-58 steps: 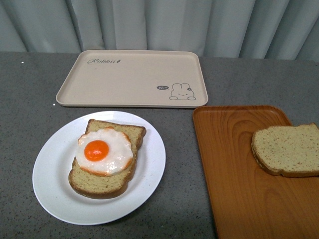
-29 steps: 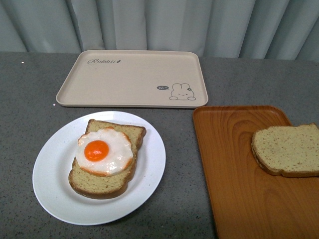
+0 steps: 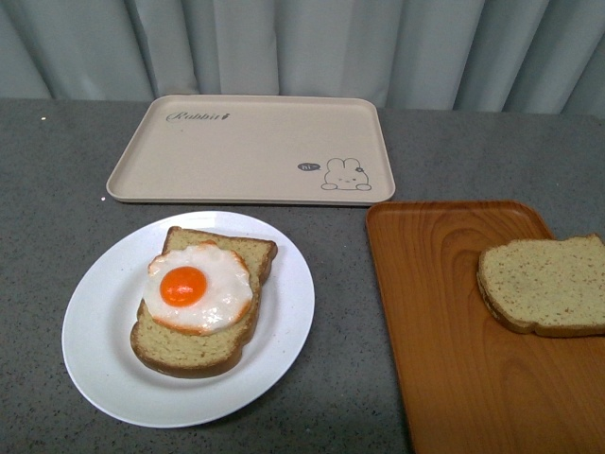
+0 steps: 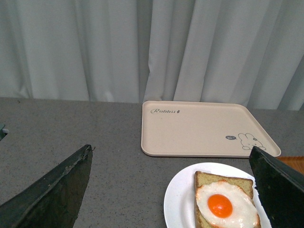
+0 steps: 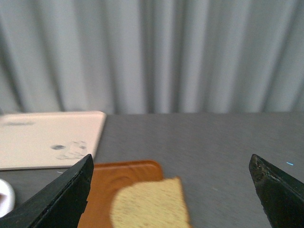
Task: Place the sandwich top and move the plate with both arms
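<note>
The sandwich top [image 3: 543, 285] is a tan speckled bread slice lying at the right edge of the orange tray [image 3: 444, 331]; the right wrist view shows it as sandwich top [image 5: 149, 204] below and ahead of my open right gripper [image 5: 171, 190]. The round white plate [image 3: 99, 331] sits at the front left, holding a bread slice topped with a fried egg [image 3: 198, 287]. My open left gripper [image 4: 171, 185] hovers on the near side of the plate [image 4: 178, 204], nothing between its fingers [image 4: 57, 190]. Neither arm shows in the front view.
A beige rabbit-print tray [image 3: 250, 147] lies at the back of the grey table, just behind the plate. Pale curtains close off the far side. The orange tray runs to the front right corner of the view.
</note>
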